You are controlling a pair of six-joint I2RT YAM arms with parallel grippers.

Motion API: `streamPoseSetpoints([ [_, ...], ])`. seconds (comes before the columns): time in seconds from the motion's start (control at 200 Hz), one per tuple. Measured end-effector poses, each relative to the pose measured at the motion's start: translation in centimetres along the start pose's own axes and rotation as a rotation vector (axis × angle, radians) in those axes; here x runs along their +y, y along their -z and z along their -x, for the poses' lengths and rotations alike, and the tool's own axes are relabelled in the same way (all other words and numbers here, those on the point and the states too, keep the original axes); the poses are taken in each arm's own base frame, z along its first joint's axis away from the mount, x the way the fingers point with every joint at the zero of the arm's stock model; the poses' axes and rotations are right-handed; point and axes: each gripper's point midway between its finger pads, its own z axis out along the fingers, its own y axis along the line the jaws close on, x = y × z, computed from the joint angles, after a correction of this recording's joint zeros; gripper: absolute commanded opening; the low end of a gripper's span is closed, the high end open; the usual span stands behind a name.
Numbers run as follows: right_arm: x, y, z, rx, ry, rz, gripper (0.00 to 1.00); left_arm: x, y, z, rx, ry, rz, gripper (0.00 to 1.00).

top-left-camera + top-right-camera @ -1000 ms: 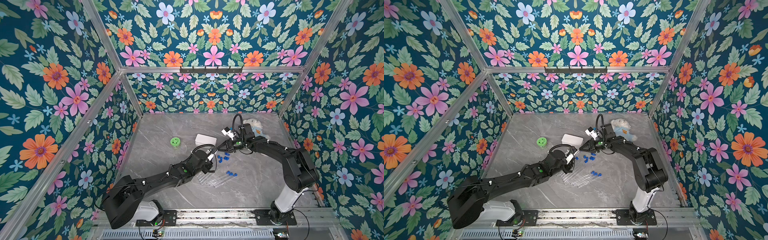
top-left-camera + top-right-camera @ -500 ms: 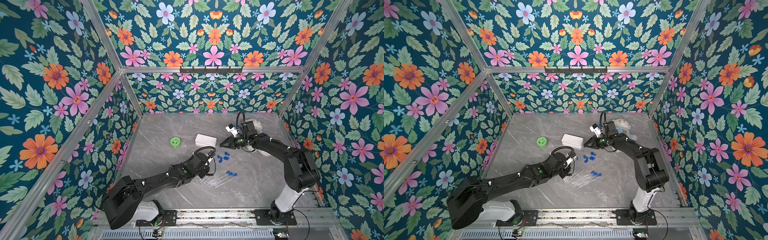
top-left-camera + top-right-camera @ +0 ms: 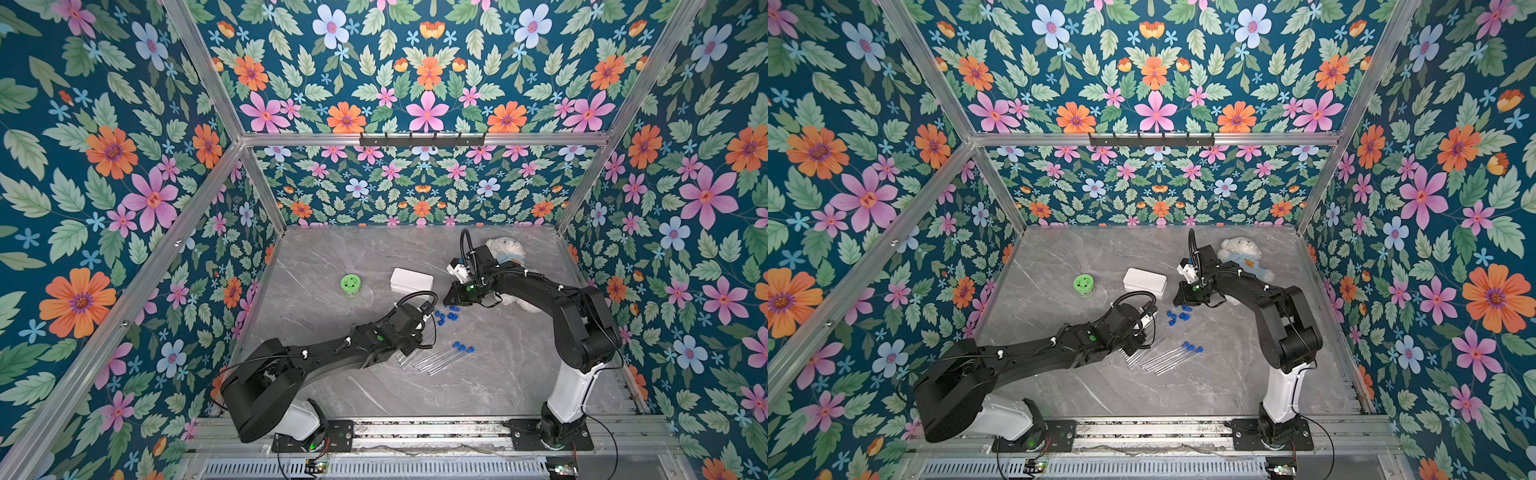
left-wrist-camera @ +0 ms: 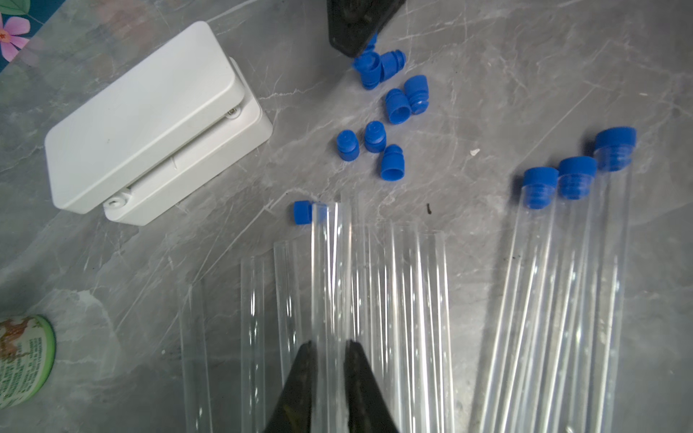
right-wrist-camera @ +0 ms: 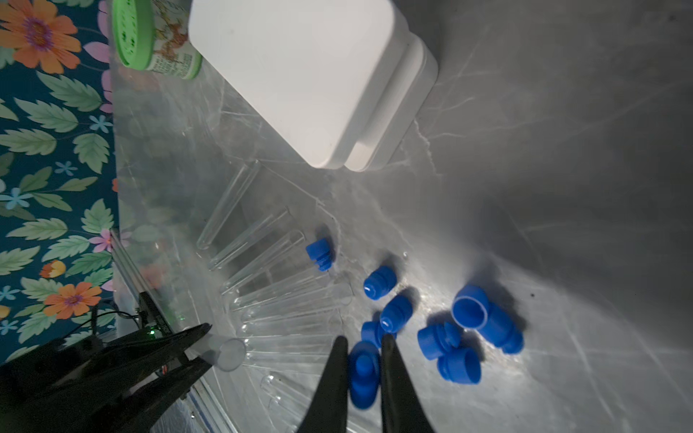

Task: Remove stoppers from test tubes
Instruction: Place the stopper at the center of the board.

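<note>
Left gripper (image 4: 330, 343) clamps a test tube (image 4: 330, 262), right gripper (image 5: 363, 337) pinches a stopper (image 5: 363, 378)

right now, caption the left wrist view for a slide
Left tool grips an uncapped test tube; loose stoppers lie by the white box, three tubes capped.

Both top views look down from high above the near edge onto the whole counter (image 3: 332, 257); both wrist views, close in, share the loose stoppers (image 4: 392, 163).
</note>
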Motion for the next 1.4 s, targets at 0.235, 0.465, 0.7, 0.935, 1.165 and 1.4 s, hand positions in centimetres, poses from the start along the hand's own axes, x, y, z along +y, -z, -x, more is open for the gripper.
streamPoseSetpoints([
  [0.235,-1.1,-1.0,-0.5,0.037,0.000,-0.070,0.07,0.0,-1.7,-0.2,0.058,0.000,0.008,0.00],
  [0.465,-1.5,-1.1,-0.6,0.043,0.003,-0.096,0.10,0.1,-2.5,-1.0,0.100,0.005,0.014,0.00],
  [0.7,-1.6,-1.1,-0.6,0.043,0.006,-0.102,0.13,0.4,-3.0,-1.5,0.129,0.012,0.021,0.00],
  [0.935,-1.6,-1.1,-0.6,0.042,0.006,-0.106,0.21,0.6,-3.5,-1.6,0.147,0.016,0.025,0.00],
  [1.165,-1.6,-1.0,-0.5,0.037,0.008,-0.109,0.27,0.6,-3.7,-1.7,0.156,0.018,0.025,0.00],
  [1.4,-1.5,-0.7,-0.4,0.031,0.010,-0.109,0.31,0.6,-3.7,-1.7,0.156,0.018,0.025,0.00],
])
